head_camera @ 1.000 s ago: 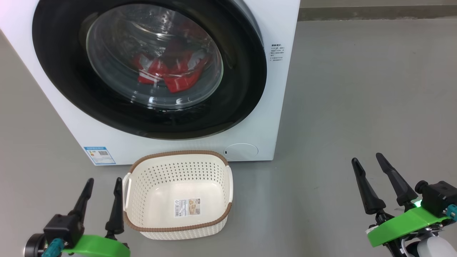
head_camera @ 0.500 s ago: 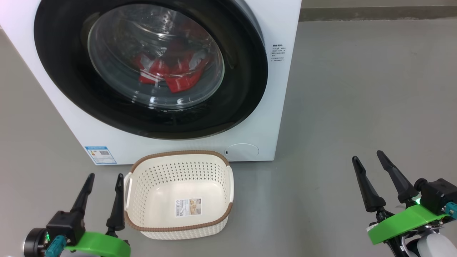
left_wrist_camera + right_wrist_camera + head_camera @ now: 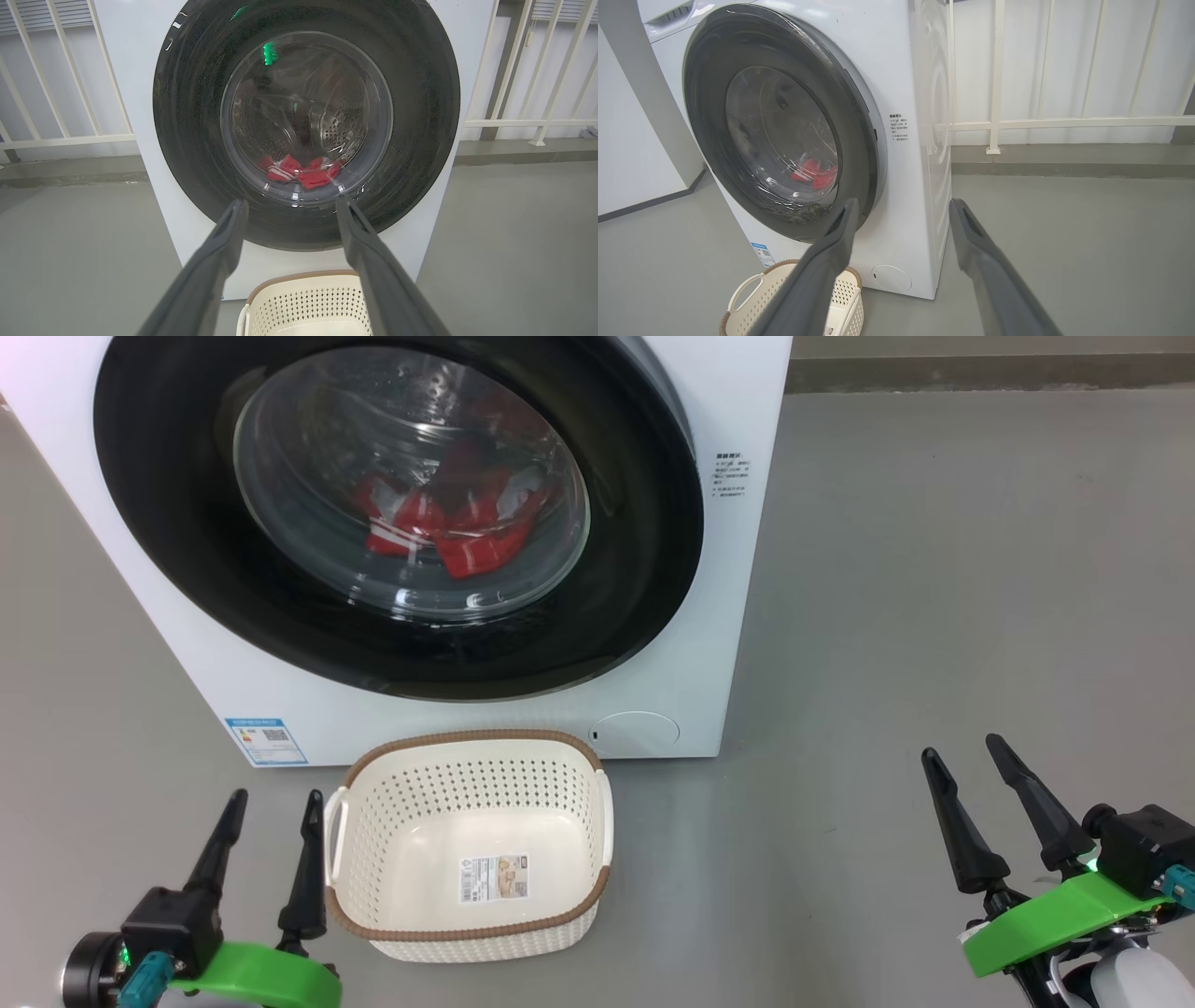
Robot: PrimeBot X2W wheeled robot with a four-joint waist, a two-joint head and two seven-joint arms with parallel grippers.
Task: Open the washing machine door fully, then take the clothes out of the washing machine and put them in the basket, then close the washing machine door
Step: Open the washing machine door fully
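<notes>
- The washing machine door (image 3: 644,541) covers the drum mouth; whether it is latched or slightly ajar cannot be told.
- The clothes (image 3: 448,527), red with white, lie inside low in the drum, seen through the glass.
- The washing machine (image 3: 327,723) stands on the grey floor (image 3: 934,569).
- The basket (image 3: 476,782) sits on the floor at the door's 6 o'clock, just in front of the machine, holding nothing but its paper label.
- The left claw (image 3: 275,795) hangs at the basket's 9 o'clock, just beside its handle, fingers spread apart and gripping nothing.
- The right claw (image 3: 960,747) hangs well off at the basket's 3 o'clock, fingers likewise parted, with nothing between them.
</notes>
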